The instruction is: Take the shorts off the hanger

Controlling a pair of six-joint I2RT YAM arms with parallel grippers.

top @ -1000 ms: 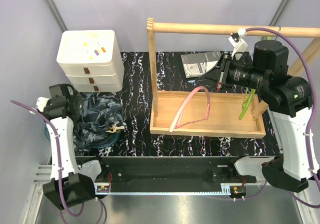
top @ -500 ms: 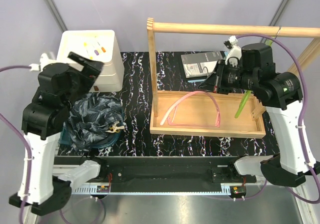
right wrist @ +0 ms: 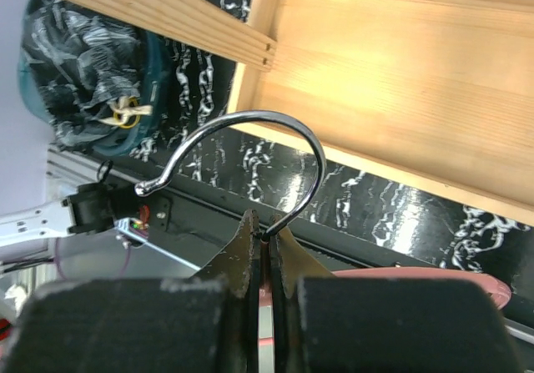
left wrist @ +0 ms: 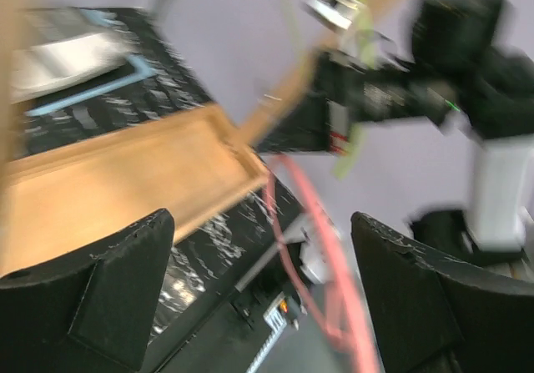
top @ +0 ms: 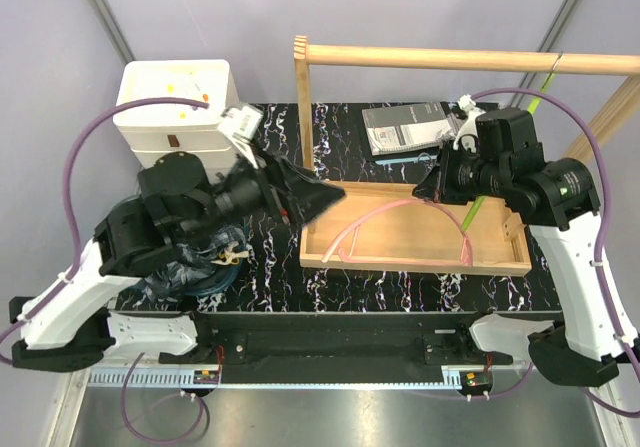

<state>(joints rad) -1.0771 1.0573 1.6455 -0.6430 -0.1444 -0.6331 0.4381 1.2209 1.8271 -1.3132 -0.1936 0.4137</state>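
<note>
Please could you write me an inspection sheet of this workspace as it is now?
Surface: black marbled table, bearing a wooden rack.
Job's things: shorts off the hanger, bunched in a teal basket; hanger over the rack's tray.
Clutter: white drawer box, grey booklet.
Grippers: left gripper open, empty; right gripper shut on the hanger's hook.
Cables: purple cables loop over both arms.
Surroundings: plain walls; a green hanger on the rack's bar, a light blue one by the booklet.

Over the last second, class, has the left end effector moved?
Yes. The left end effector swung right, away from the drawers, to the tray's left edge.
</note>
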